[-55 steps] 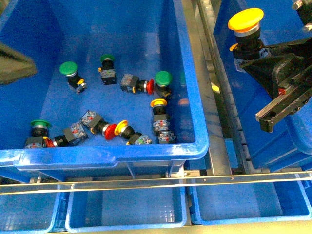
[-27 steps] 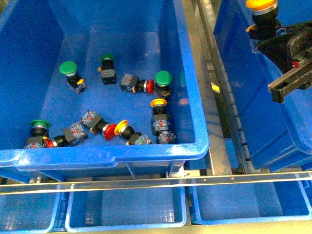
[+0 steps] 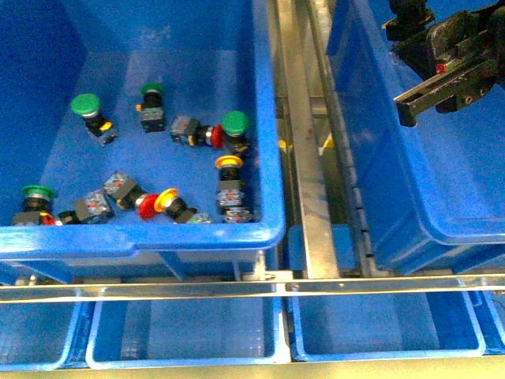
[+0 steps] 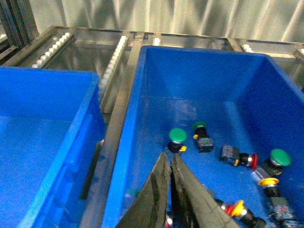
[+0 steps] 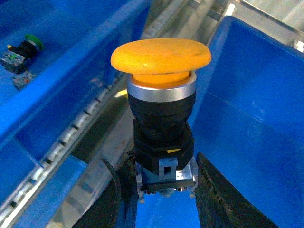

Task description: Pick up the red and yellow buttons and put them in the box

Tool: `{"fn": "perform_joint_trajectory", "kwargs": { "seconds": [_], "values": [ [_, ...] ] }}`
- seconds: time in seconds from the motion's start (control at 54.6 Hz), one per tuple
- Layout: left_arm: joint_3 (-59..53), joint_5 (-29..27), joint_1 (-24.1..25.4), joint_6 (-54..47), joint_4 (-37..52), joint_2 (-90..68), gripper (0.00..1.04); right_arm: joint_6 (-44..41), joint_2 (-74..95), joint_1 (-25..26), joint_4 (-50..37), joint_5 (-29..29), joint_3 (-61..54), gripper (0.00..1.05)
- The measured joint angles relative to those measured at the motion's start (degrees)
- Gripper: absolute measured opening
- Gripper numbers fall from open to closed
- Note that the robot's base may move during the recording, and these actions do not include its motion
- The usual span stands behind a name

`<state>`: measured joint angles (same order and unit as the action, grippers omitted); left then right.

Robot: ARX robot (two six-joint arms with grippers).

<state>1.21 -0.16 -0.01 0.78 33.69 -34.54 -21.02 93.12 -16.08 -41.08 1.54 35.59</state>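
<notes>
Yellow-capped push-button (image 5: 161, 109) stands upright in the right hand (image 5: 164, 183), whose two dark fingers (image 5: 216, 194) are clamped on the grey contact block at its base, so the black body and the mushroom cap rise clear above the grip. In the front view the right hand (image 3: 442, 59) hangs over the right-hand blue crate (image 3: 371, 181), above its inside, and only the button's cap is out of frame there. A metal roller rail (image 3: 304, 158) runs between this crate and the left blue crate (image 3: 158, 237), where the other switches lie on the floor: a yellow one (image 3: 229, 170) upright near the right wall, a red and a yellow one (image 3: 158, 204) cap to cap near the front wall, another red one (image 3: 201, 133) on its side, and green-capped switches (image 3: 85, 106) among them. The left hand (image 4: 170, 190) hangs over that left crate with its fingers together, gripping nothing.
</notes>
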Motion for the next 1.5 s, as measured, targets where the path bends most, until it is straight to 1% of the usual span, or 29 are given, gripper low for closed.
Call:
{"fn": "perform_joint_trajectory", "kwargs": {
  "seconds": [0.146,0.439,0.806,1.154,1.19,1.245,1.501],
  "values": [
    [-0.02,0.07,0.00,-0.11,-4.17,4.70,0.03,1.03,0.61,-0.48,0.33,3.28,0.68,0.26],
    [-0.04,0.11,0.00,-0.15,-12.41,13.22,0.03,3.28,2.91,-2.84,1.18,7.56,3.45,0.26],
    [-0.04,0.13,0.00,-0.15,-19.06,20.06,0.03,4.07,6.49,-4.83,1.57,10.69,7.30,0.26],
    [-0.04,0.13,-0.02,-0.15,-24.15,25.16,0.03,4.79,9.38,-5.29,1.86,11.21,10.23,0.26],
    [-0.04,0.15,0.00,-0.15,-28.52,28.28,0.03,4.79,9.62,-5.29,1.86,11.23,10.49,0.26],
    [-0.04,0.22,0.00,-0.15,-32.79,31.69,0.03,4.81,10.12,-5.27,1.99,11.30,11.06,0.26],
    [-0.02,0.24,0.00,-0.22,-33.70,33.70,0.03,4.98,11.04,-5.14,1.68,11.08,12.13,0.26]
  ]
}}
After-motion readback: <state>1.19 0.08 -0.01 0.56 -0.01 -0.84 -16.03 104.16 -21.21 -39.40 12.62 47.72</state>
